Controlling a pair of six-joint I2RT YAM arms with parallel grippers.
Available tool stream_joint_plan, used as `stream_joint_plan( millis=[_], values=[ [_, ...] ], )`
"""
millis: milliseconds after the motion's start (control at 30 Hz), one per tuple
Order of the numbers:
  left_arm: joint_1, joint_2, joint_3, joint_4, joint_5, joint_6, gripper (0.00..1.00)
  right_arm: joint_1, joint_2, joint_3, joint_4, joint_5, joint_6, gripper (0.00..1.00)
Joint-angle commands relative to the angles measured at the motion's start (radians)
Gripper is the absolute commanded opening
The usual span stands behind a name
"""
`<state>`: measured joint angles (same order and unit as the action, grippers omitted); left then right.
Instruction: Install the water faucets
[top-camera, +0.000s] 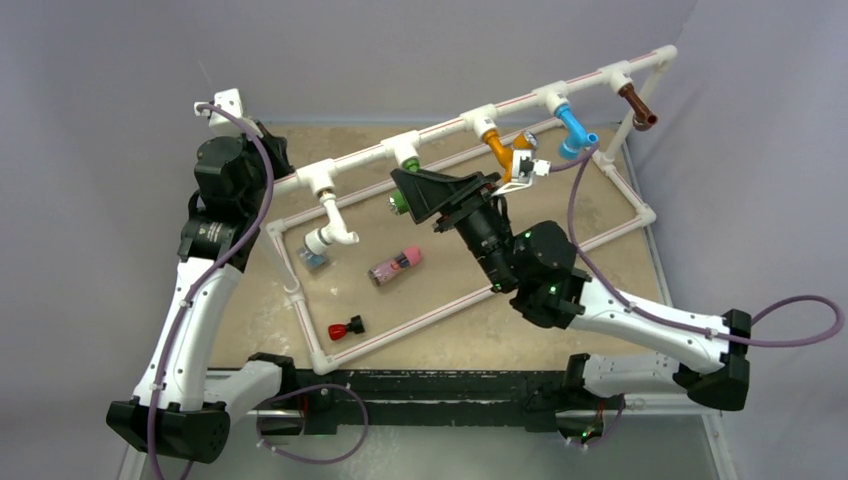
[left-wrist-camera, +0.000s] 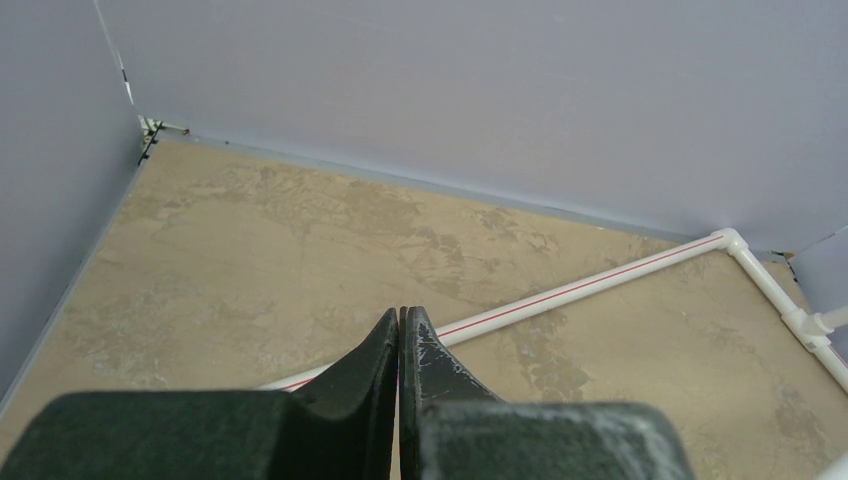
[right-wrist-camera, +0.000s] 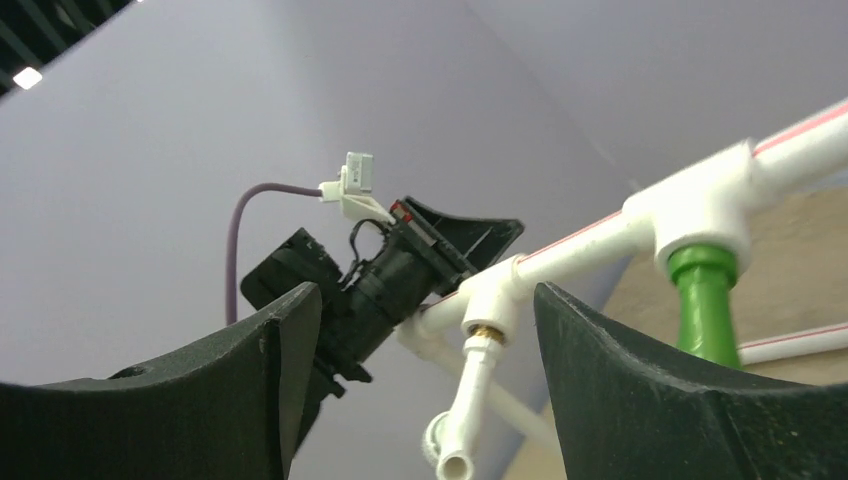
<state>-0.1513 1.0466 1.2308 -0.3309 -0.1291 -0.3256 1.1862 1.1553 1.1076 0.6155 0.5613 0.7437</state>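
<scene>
right end effector (right-wrist-camera: 425, 300) gapes beside green faucet (right-wrist-camera: 705, 300).

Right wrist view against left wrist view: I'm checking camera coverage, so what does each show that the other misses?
Only the right wrist view shows the green faucet and white faucet hanging from the white pipe frame, the left arm beyond them, and the right gripper open. Only the left wrist view shows the left gripper shut. Both show the frame, the table and the wall.

The left gripper (left-wrist-camera: 400, 318) sits far-left with jaws pressed together, while the upward-tilted right gripper (right-wrist-camera: 422, 298) has jaws spread wide.
</scene>
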Motion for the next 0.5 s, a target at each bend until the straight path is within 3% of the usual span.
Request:
stream_joint_plan(
  millis=[0, 467],
  values=[
    [-0.027, 0.025, -0.045, -0.267, 0.079, 0.045, 0.0, 0.006, -0.054, 0.127, -0.141, -0.027, -0.308, 0.79],
    [-0.027, 0.026, -0.042, -0.271, 0.078, 0.051, 0.0, 0.006, 0.026, 0.501, -0.55, -0.269, -1.021, 0.75]
  ],
)
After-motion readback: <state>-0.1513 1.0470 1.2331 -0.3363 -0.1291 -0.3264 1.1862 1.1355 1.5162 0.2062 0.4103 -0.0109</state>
